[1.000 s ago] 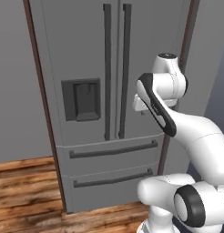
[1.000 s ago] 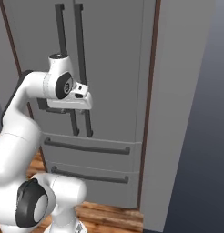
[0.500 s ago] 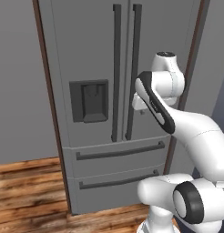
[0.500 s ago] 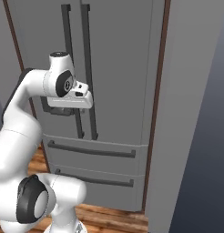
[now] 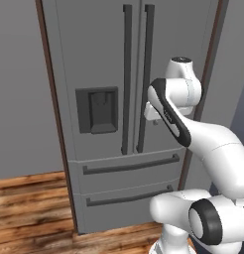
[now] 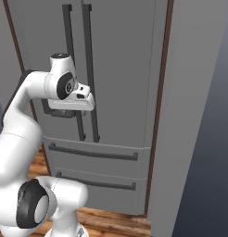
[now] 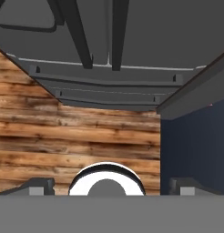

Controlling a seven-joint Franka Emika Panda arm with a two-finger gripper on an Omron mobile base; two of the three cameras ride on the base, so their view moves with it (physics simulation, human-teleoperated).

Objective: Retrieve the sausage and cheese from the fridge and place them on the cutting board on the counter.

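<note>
Doors of the fridge [image 5: 109, 64] are shut at the centre of both base views, so with my gripper [image 7: 109, 184] spread wide and holding nothing, I judge I should line its tips squarely around the right dark handle [image 5: 145, 79] before closing.

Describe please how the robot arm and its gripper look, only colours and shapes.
The arm is made of glossy white rounded segments, with dark grey rings at the joints and a black stripe along one link. Its base ends in a big white ball-like joint with a dark band. The gripper has two small dark grey finger tips, blocky in shape. No cables are visible.
</note>
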